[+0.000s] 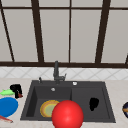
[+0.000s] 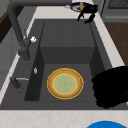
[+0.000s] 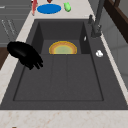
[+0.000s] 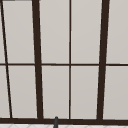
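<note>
Hovering step, by my read, with nothing held.

Front view: right robot hand (image 1: 93, 103) floats right of centre over the sink's (image 1: 28, 105) shallow half. Left robot hand (image 1: 16, 89) sits at left over the worktop (image 1: 117, 92), beside a green item (image 1: 7, 92) and above a blue dish (image 1: 7, 107). Plate (image 1: 46, 108) lies flat in the deep basin, partly behind a red ball (image 1: 67, 115). Faucet (image 1: 56, 71) is at centre and a bowl (image 1: 125, 109) at the right edge.

Left side view: right robot hand (image 2: 87, 11) is at top, released and fingers hanging down. The big dark shape at lower right is likely the left robot hand (image 2: 112, 87); cannot tell if it's clenched.

Right side view: right robot hand (image 3: 25, 55) is at left, palm down, fingers loose, apart from the plate. Reaching the plate would call for a shift to the deep basin, then a descent.

Upper view: window (image 4: 37, 62) and the faucet tip.
</note>
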`<state>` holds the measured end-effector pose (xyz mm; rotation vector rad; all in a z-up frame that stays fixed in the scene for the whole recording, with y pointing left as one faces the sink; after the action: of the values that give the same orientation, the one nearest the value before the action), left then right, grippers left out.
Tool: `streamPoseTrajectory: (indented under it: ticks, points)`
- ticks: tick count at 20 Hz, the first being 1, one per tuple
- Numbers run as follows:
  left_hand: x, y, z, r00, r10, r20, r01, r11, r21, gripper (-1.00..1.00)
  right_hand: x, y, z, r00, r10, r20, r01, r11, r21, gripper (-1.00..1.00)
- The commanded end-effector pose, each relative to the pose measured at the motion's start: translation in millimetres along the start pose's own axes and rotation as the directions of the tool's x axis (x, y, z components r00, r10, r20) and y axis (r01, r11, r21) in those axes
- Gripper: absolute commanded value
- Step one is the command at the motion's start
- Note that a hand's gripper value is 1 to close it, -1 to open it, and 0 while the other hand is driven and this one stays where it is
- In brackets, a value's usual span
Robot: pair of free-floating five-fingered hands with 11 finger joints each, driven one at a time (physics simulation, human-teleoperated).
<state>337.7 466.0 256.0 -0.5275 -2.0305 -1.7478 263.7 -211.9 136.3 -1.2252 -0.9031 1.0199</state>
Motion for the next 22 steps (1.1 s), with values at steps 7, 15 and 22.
streamPoseTrajectory:
  ticks: [7, 15, 22]
  points:
    - [-15, 1, -69, 0.9997, -0.003, -0.025, 0.002, 0.9994, -0.036, 1.0, 0, 0, 0, 1.0, 0.0, 0.0, 0.0, 1.0, 0.0, 0.0]
    - [-35, -12, -125, 0.9994, -0.006, -0.035, 0.004, 0.9989, -0.048, 1.0, 0, 0, 0, 1.0, 0.0, 0.0, 0.0, 1.0, 0.0, 0.0]
    - [-68, -37, -167, 0.9988, -0.009, -0.047, 0.007, 0.9991, -0.041, 1.0, 0, 0, 0, 1.0, 0.0, 0.0, 0.0, 1.0, 0.0, 0.0]
